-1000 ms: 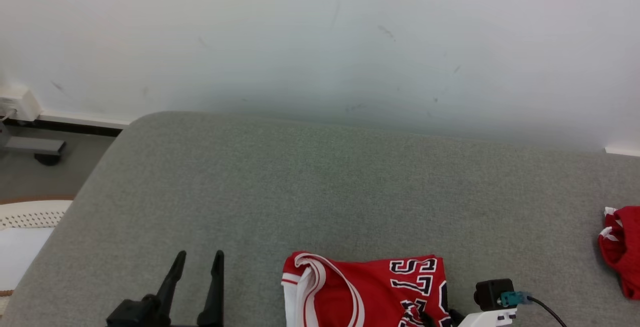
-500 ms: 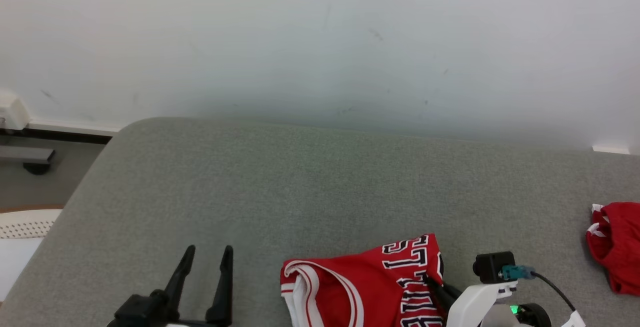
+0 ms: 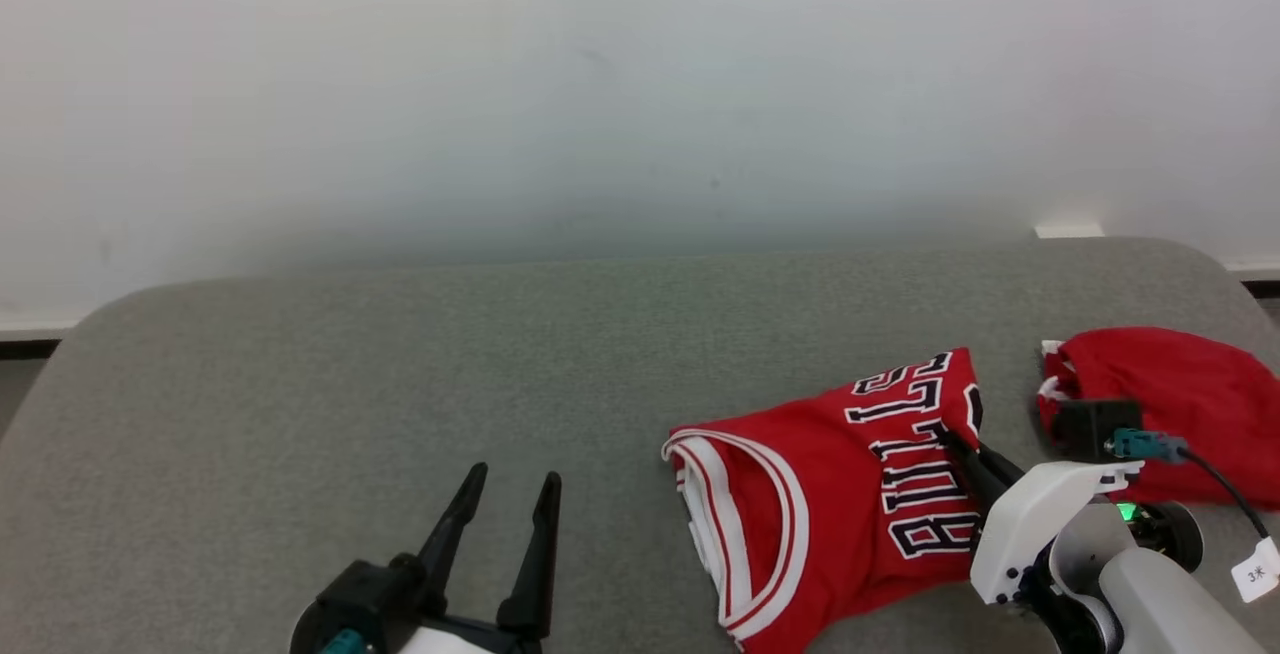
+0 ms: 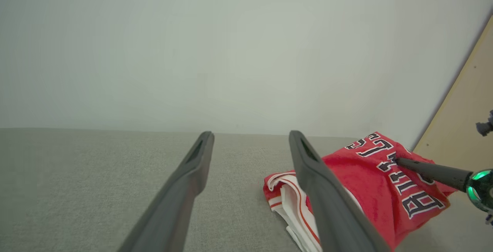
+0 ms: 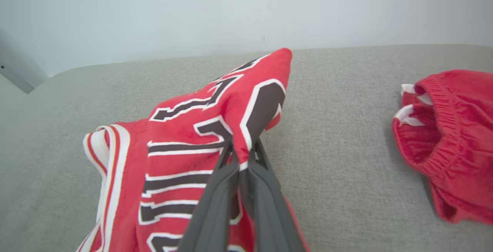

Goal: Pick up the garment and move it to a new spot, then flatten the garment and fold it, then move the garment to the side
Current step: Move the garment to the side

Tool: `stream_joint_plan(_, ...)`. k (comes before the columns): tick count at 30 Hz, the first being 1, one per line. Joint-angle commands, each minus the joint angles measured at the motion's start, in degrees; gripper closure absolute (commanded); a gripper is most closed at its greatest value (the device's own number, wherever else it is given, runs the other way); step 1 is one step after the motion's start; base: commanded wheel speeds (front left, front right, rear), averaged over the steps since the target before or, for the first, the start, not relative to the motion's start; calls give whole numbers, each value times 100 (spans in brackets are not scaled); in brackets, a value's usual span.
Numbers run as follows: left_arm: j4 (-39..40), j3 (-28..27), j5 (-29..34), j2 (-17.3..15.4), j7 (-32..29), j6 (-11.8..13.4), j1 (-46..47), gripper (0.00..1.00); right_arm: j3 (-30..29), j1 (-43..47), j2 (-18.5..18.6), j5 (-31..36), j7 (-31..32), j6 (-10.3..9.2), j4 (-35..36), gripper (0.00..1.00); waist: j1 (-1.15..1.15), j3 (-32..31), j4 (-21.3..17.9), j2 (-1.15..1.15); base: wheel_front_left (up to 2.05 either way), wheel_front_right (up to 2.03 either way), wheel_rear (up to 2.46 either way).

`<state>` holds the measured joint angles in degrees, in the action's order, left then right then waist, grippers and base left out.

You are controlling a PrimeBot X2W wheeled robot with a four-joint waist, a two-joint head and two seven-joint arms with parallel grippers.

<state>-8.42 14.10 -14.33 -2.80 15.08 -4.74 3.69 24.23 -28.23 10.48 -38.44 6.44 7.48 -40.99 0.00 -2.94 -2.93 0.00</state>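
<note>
The garment [image 3: 820, 504] is a red jersey with white trim and black-and-white lettering, lying on the grey cushioned surface [image 3: 400, 354] at the lower right of the head view. My right gripper [image 3: 962, 440] is shut on the jersey's right edge, pinching a fold that peaks up above the surface. In the right wrist view the gripper [image 5: 241, 152] has its dark fingers pressed together on the jersey [image 5: 185, 152]. My left gripper [image 3: 512, 479] stands open and empty to the left of the jersey. The left wrist view shows that gripper [image 4: 250, 134] apart from the jersey [image 4: 369, 182].
A second red cloth item [image 3: 1170, 394] with an elastic band lies bunched just right of the jersey, also in the right wrist view [image 5: 450, 136]. A white wall rises behind the surface. A pale wooden panel [image 4: 462, 121] stands at the far right.
My right gripper has shut on the jersey's right edge and raised it into a peak. The head camera has turned right, so the whole picture has shifted. The left gripper stays open.
</note>
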Motion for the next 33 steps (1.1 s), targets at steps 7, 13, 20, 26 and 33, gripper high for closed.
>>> stream_joint_plan(7, 45, 322, -81, -22, 6, 35, 103, 0, -203, -12, 190, 0, -79, -1, 161, 100, 0, 113, -996, 0, 0, 0, 0)
stream_joint_plan(13, 0, 663, -125, -23, 6, 61, 146, 0, -379, 147, 261, 46, -82, -1, 339, 100, 0, 155, -1387, 0, 0, 0, 0)
stream_joint_plan(20, -90, 871, -141, -24, 6, 99, 232, 0, -564, 238, 271, 87, -29, -1, 562, 100, 0, 215, -1513, 0, 0, 0, 0)
stream_joint_plan(26, -155, 917, -50, -24, 6, 39, 271, 0, -532, -42, 386, 262, 112, -1, 704, 100, 0, 391, -1364, 0, 0, 0, 0)
stream_joint_plan(33, -190, 788, 252, -25, 6, -76, 602, 0, -591, -796, 690, 494, 257, -1, 952, 100, 0, 1205, -1025, 0, 0, 0, 0)
